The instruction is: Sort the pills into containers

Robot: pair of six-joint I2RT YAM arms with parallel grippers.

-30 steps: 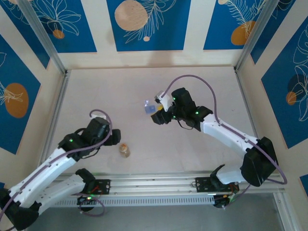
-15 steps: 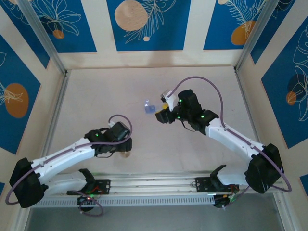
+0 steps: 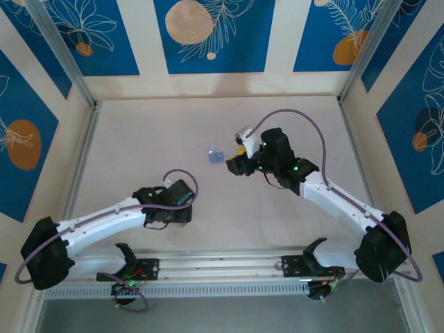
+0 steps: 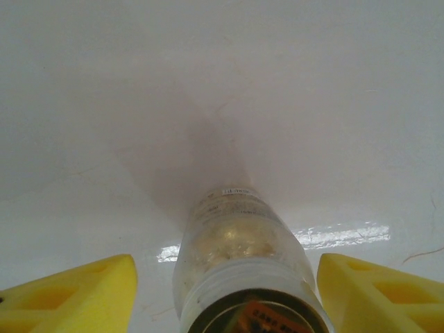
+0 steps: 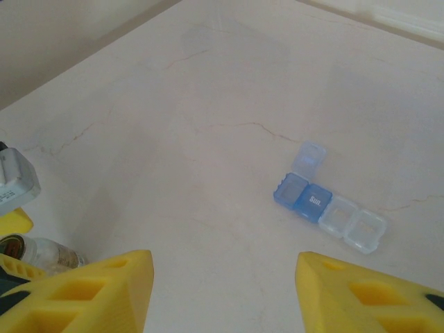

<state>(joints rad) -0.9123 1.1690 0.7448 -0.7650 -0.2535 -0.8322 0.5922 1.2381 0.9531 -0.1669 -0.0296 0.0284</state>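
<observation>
Left gripper point(image 4: 225, 259) is sitting low over the table point(image 3: 139, 139), near the front edge and left of centre, seen from the top camera at point(image 3: 183, 214). Its jaws are standing released: the two yellow fingers point(image 4: 69, 295) are flanking the clear vial point(image 4: 239, 263) with a gap of bare table showing on each side, so neither pad is touching the vial wall. The vial is standing upright between the fingers with its capped end towards the wrist camera and its far end pointing away. The pills point(image 4: 232, 239) are showing through the wall as a tan mass; single pieces are too small to make out.

Right gripper point(image 5: 223, 257) is hovering right of centre over the table point(image 3: 232, 165). Its jaws are part open and are holding nothing.

The pill box point(image 5: 329, 208) is lying flat on the table just beyond and to the right of the right gripper's fingertips, apart from them. It is showing two blue compartments and two clear ones in a row, with one clear lid standing open at the blue end. From above it is sitting at point(image 3: 215, 155), well apart from the vial
</observation>
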